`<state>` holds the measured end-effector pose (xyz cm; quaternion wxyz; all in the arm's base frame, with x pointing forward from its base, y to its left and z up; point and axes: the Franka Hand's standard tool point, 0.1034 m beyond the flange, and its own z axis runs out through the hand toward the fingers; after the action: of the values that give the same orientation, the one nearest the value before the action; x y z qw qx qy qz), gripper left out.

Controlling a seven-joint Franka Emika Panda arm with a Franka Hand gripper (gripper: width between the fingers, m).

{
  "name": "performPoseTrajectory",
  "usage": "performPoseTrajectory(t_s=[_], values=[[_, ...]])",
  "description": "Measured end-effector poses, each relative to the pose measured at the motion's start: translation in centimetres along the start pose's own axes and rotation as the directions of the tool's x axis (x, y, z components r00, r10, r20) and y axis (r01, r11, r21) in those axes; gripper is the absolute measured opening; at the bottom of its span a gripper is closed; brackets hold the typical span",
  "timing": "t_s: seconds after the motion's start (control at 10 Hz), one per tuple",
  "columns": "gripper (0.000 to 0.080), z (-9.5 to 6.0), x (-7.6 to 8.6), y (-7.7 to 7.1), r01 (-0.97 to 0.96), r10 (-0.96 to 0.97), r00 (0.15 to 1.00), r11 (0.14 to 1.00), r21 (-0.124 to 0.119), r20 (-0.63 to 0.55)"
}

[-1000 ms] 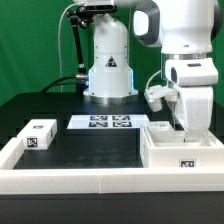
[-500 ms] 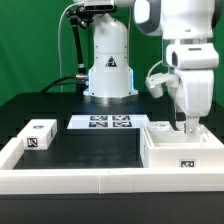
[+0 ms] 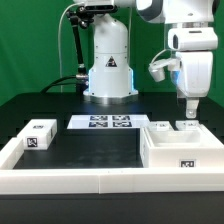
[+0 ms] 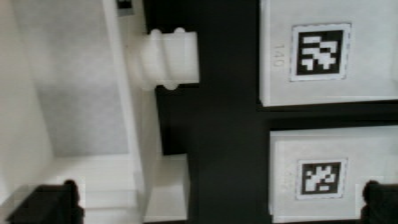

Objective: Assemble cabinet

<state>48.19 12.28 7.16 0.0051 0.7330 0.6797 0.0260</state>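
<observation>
The cabinet (image 3: 180,150) lies on the black bench (image 3: 100,150), tagged side facing the camera, long axis across the exterior view. Above it the gripper (image 3: 188,114) hangs spread, empty. Green backdrop behind.

Exterior view front-on across the table (image 3: 100,150); wrist view close overhead (cabinet (image 3: 180,150) shared).

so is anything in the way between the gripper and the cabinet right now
Nothing visible. The open gripper hangs just above the cabinet, over its rear part, with only air between them. The small white cube and the marker board lie well off toward the exterior view's left.
</observation>
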Motion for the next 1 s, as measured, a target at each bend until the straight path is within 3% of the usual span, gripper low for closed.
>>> performPoseTrajectory(t_s=[0.4,0.5,0.6,0.7,0.8,1.0], values=[[0.0796,0.1,0.0,-0.2,-0.003,0.003,1.0,1.0,0.003,0.001],[0.0796,0.5,0.8,-1.5,-0.04,0.04,0.999,0.999,-0.004,-0.013],[0.0796,1.4,1.8,-4.0,-0.039,0.039,0.999,0.999,0.02,-0.017],[0.0796,1.9,2.5,-5.4,-0.03,0.031,0.999,0.999,0.035,-0.018],[0.0796,2.5,3.0,-5.9,-0.024,0.025,0.999,0.999,0.031,-0.03],[0.0796,3.9,3.1,-6.9,-0.024,0.026,0.999,0.999,0.046,-0.039]])
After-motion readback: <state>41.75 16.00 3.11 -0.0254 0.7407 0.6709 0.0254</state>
